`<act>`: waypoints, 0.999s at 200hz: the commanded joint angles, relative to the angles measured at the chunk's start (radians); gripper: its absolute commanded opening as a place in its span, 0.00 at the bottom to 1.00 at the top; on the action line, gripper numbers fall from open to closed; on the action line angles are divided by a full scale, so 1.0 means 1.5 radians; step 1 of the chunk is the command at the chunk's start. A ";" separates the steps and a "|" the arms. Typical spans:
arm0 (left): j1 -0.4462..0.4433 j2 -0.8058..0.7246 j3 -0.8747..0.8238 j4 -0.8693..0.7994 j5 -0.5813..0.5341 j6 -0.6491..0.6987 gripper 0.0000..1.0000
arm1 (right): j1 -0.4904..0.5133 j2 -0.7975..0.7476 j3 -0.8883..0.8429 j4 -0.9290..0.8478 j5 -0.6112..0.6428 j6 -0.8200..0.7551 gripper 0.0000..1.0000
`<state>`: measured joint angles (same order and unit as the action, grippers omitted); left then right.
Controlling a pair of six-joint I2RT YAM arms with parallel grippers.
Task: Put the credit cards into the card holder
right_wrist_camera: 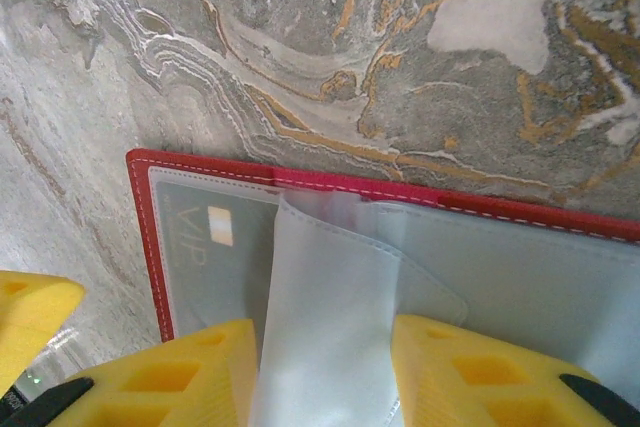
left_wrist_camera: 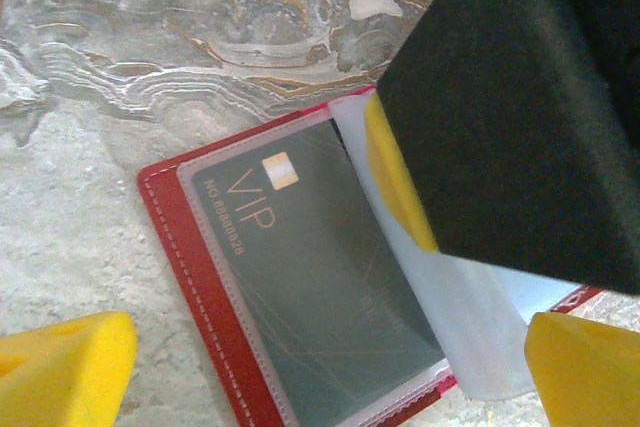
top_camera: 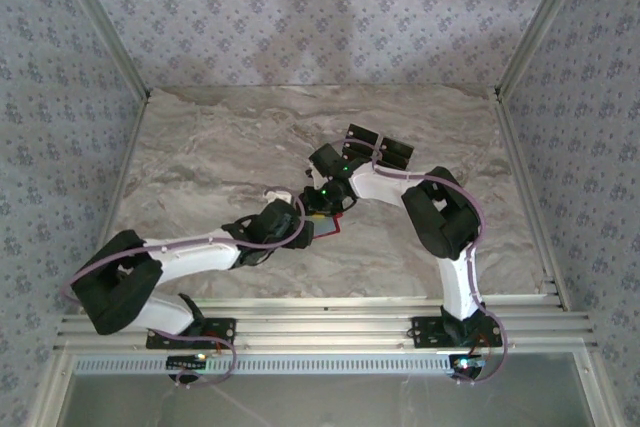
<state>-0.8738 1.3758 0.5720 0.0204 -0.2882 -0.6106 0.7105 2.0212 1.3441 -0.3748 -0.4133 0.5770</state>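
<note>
Left wrist view: red wallet [left_wrist_camera: 190,267] lay open on marble table [left_wrist_camera: 120,67], dark VIP card [left_wrist_camera: 310,277] inside clear pocket. Left gripper [left_wrist_camera: 320,372] over wallet, fingers spread wide, gripping nothing. Right gripper [right_wrist_camera: 330,367] stood part open around wallet's pale pocket leaf [right_wrist_camera: 330,287], leaf raised off wallet. Top view: wallet sat near table's middle, under both wrists. Loose black cards [top_camera: 362,137] lay side by side just beyond, toward far edge.
</note>
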 commanded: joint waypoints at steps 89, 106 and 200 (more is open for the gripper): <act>-0.004 0.019 0.003 0.027 -0.019 0.015 1.00 | 0.005 0.022 -0.006 -0.009 -0.014 0.018 0.43; -0.004 0.033 0.003 0.029 -0.019 0.013 1.00 | 0.005 0.021 -0.007 -0.009 -0.014 0.018 0.43; -0.005 0.071 -0.021 0.038 -0.041 -0.013 1.00 | -0.018 -0.054 -0.020 -0.009 -0.009 0.014 0.43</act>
<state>-0.8738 1.4704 0.5556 0.0612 -0.3283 -0.6151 0.7025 2.0129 1.3373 -0.3691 -0.4347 0.5880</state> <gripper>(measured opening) 0.997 0.430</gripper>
